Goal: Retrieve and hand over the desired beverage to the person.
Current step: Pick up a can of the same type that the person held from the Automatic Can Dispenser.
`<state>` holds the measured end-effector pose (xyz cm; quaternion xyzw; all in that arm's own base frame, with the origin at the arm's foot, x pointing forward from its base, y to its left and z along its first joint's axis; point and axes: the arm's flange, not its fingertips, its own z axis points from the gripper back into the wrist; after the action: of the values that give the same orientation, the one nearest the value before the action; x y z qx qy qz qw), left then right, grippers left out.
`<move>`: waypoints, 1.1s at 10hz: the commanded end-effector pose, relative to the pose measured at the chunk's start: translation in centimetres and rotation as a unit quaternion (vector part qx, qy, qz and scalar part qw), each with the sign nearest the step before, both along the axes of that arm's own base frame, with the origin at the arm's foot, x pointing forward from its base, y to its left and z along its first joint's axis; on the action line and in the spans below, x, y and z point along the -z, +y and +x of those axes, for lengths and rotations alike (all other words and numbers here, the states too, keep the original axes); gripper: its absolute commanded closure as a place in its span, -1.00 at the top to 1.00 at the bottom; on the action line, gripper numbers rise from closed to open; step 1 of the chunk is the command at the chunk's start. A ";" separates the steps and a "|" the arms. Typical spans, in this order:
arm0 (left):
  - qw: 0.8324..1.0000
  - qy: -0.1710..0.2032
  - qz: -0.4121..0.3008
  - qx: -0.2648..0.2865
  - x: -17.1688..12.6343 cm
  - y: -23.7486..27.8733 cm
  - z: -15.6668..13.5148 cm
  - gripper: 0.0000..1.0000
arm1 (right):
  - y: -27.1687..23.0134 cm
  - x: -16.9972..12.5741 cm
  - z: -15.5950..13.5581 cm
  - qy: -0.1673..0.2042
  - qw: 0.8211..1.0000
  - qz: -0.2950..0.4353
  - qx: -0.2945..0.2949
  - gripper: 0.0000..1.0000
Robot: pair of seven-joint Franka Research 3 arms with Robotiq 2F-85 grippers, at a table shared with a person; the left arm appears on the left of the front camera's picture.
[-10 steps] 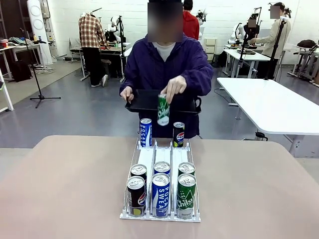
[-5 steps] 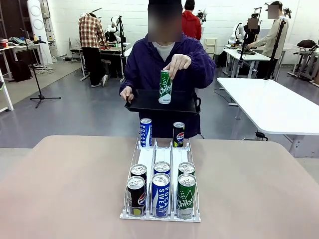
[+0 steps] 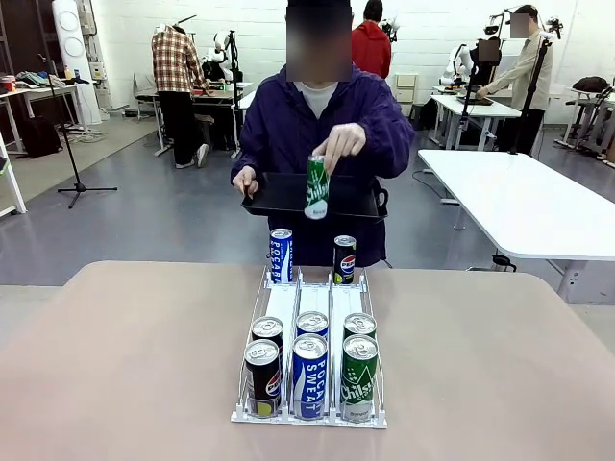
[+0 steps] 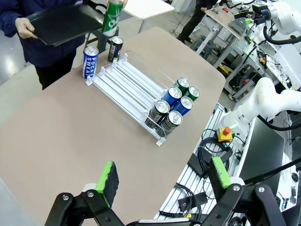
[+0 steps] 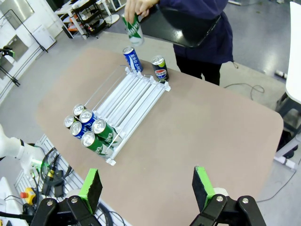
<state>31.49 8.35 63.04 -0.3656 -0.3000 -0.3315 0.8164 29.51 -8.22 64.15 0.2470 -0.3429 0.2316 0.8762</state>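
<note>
The person (image 3: 317, 120) in a dark purple jacket stands at the table's far side, holding a black tray (image 3: 279, 197) with one hand. Their other hand holds a green can (image 3: 316, 187) (image 4: 112, 18) (image 5: 133, 28) in the air above the rack's far end. A clear wire rack (image 3: 309, 331) on the table carries black, blue and green cans (image 3: 309, 370) in rows at its near end. A blue can (image 3: 280, 254) and a black can (image 3: 344, 258) stand at its far end. My left gripper (image 4: 162, 176) and right gripper (image 5: 146, 188) hang open high above the table, holding nothing.
The tan table (image 3: 125, 365) has wide bare room on both sides of the rack. A white table (image 3: 519, 197) stands at the right behind it. Other people work at benches far back.
The person lifted the green can from near the rack up over the tray, then lowered it a little again. Both grippers stayed as they were.
</note>
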 end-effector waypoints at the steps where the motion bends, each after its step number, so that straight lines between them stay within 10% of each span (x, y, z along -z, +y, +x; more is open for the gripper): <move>1: 1.000 -0.009 -0.005 0.007 0.0 0.1 0.1 1.00 | 0.1 0.0 0.1 -0.003 1.000 0.010 -0.011 1.00; 11: 1.000 -0.009 -0.005 0.007 0.0 0.1 0.1 1.00 | 0.1 0.0 0.1 -0.003 1.000 0.010 -0.011 1.00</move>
<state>31.52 8.38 63.01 -0.3652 -0.3003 -0.3323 0.8161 29.51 -8.22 64.15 0.2470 -0.3429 0.2317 0.8762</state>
